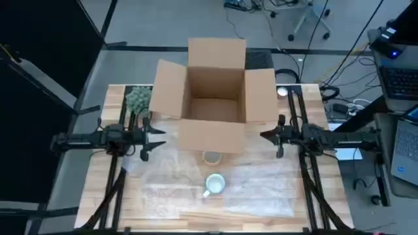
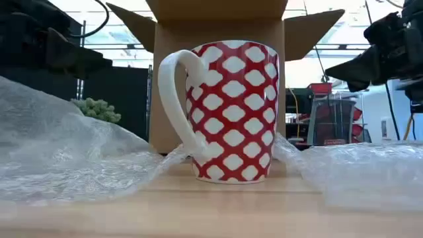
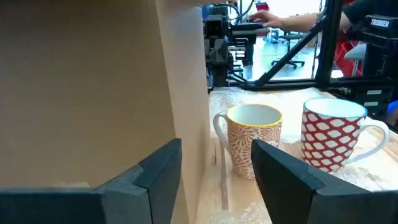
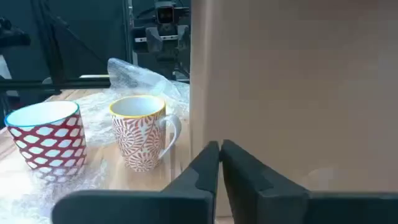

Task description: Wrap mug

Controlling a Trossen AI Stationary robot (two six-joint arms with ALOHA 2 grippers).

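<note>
Closest to the low camera, a red mug (image 2: 231, 112) patterned with white lozenges stands upright on the wooden table (image 1: 117, 196), its white handle turned to that picture's left, between crumpled sheets of bubble wrap (image 1: 255, 186) that spread over the table's near half. Largest of all is the table itself, then the open cardboard box (image 1: 212, 98) standing at its middle with all four flaps folded outward. From above, the red mug sits just in front of the box, near the table's centre, and a second mug (image 3: 254, 140), orange-patterned with a yellow rim, stands upright between it and the box's front wall, close beside the red one but not touching it. A greenish bundle (image 1: 138, 99) lies at the box's left. Both arms hover level at either side of the box, well clear of the mugs. Left gripper (image 3: 214, 171) has its fingers spread apart and holds nothing; right gripper (image 4: 220, 163) has its fingers nearly together, only a slit between them, also empty.
</note>
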